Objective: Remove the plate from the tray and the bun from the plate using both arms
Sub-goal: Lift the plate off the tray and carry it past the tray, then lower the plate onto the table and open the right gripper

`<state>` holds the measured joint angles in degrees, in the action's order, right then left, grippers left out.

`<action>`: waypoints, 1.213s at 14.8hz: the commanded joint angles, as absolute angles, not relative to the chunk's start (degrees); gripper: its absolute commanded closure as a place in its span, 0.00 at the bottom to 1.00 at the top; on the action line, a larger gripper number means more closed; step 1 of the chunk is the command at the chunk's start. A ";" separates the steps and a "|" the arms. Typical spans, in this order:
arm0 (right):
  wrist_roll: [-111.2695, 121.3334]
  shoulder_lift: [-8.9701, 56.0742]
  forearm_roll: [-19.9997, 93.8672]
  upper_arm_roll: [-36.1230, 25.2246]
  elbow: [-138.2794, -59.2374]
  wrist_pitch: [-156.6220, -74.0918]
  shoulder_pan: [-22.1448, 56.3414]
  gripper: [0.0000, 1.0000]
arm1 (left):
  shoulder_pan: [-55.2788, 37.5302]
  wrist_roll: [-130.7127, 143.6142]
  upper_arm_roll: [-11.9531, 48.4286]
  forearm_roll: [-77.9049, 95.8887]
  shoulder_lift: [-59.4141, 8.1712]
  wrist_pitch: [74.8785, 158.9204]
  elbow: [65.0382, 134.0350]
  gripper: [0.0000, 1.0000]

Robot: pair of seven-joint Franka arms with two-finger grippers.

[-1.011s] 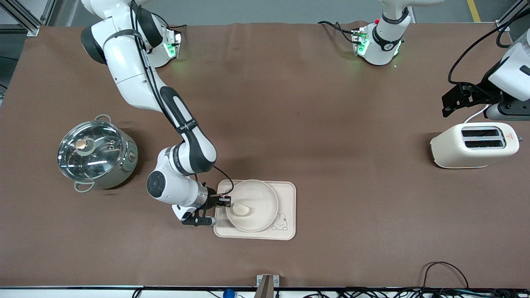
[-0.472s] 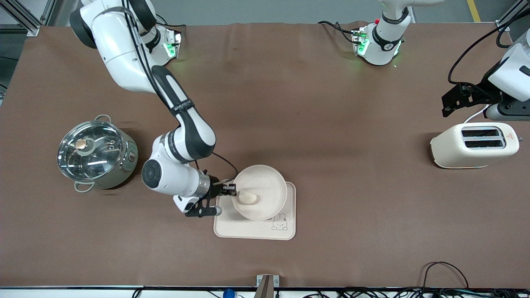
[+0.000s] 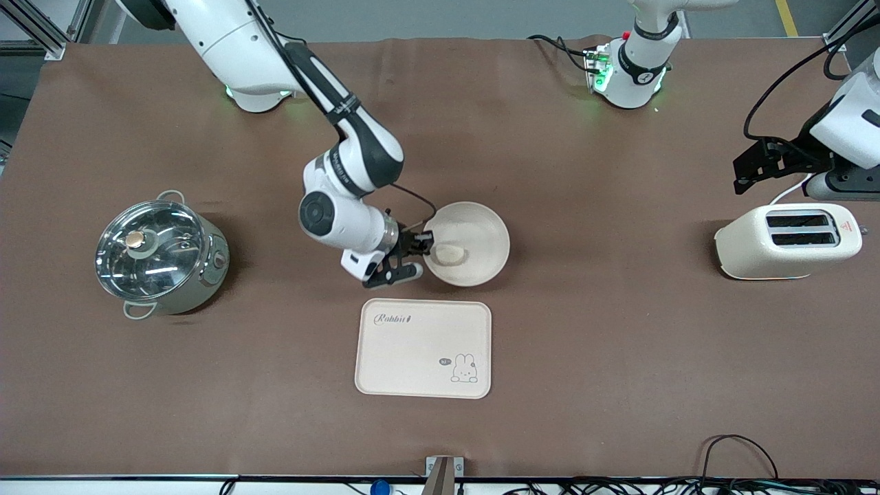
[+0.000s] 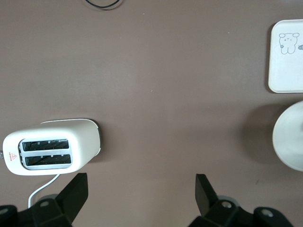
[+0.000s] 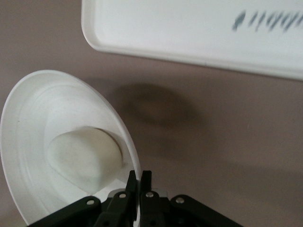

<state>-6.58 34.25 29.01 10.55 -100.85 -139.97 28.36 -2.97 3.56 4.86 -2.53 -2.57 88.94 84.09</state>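
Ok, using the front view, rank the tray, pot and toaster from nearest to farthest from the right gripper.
From the right gripper, shut on the plate rim:
1. Tray, on the table nearer the front camera.
2. Pot, at the right arm's end.
3. Toaster, at the left arm's end.

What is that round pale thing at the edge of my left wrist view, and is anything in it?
Observer: It is the plate, with the bun lying in it.
Operator: Is it sitting on the table?
Observer: No. The right gripper is shut on its rim and holds it up over the table, clear of the tray.
Operator: My left gripper waits open near the toaster. What else is out there?
Observer: A lidded pot stands toward the right arm's end of the table.
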 commanded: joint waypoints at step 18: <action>-4.48 18.12 19.89 5.37 -100.13 -119.13 14.95 0.00 | -4.48 6.59 6.58 -1.42 -2.90 86.13 83.32 0.00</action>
